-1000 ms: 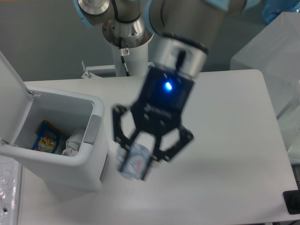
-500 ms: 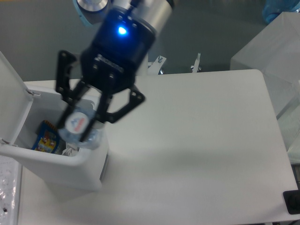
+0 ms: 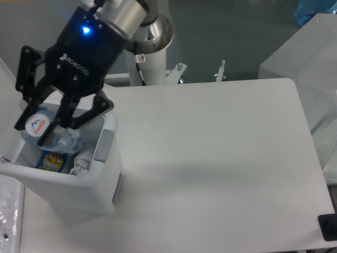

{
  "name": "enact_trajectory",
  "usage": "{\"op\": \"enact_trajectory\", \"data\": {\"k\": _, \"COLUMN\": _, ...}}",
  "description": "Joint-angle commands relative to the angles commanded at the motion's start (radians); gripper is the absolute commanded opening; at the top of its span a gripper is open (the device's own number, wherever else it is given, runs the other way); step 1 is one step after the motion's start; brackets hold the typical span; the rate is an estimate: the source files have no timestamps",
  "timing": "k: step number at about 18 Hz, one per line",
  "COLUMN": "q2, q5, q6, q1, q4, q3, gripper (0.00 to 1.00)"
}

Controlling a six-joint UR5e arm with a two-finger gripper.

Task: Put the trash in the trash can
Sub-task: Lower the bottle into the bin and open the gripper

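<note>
My gripper (image 3: 45, 126) is shut on the crushed clear plastic bottle (image 3: 48, 133), whose red-and-blue label faces the camera. It holds the bottle over the open mouth of the white trash can (image 3: 79, 187) at the left. The can's grey latch panel (image 3: 103, 145) shows on its right rim, and its lid stands open at the far left. Inside the can, the crumpled white wrapper (image 3: 82, 161) lies at the bottom next to a blue and yellow packet (image 3: 51, 161).
The robot's white base post (image 3: 152, 58) stands behind the table. A translucent white box (image 3: 305, 58) sits at the right edge. A black object (image 3: 329, 226) is at the lower right corner. A clear sheet (image 3: 9, 211) lies at the lower left.
The gripper has carried the bottle from above the table to the right of the can, up and to the left, to over the can's opening.
</note>
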Motion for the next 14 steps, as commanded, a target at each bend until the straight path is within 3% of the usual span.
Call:
{"op": "enact_trajectory", "data": {"k": 3, "q2": 0.012, "q5": 0.0, "q6": 0.011, "q1": -0.002, "q4": 0.006, "q3": -0.037, "gripper": 0.24}}
{"op": "enact_trajectory", "data": {"k": 7, "q2": 0.046, "q5": 0.002, "q6": 0.064, "q1": 0.0, "q4": 0.006, "q3": -0.113, "gripper": 0.46}}
{"op": "enact_trajectory", "data": {"k": 8, "q2": 0.055, "q5": 0.002, "q6": 0.087, "q1": 0.0, "q4": 0.006, "q3": -0.136, "gripper": 0.56}}
{"op": "enact_trajectory", "data": {"k": 11, "q2": 0.078, "q5": 0.002, "q6": 0.127, "q1": 0.003, "q4": 0.006, "q3": -0.186, "gripper": 0.99}}
{"op": "enact_trajectory", "data": {"k": 14, "q2": 0.078, "q5": 0.003, "q6": 0.132, "q1": 0.017, "q4": 0.006, "q3": -0.183, "gripper": 1.0}}
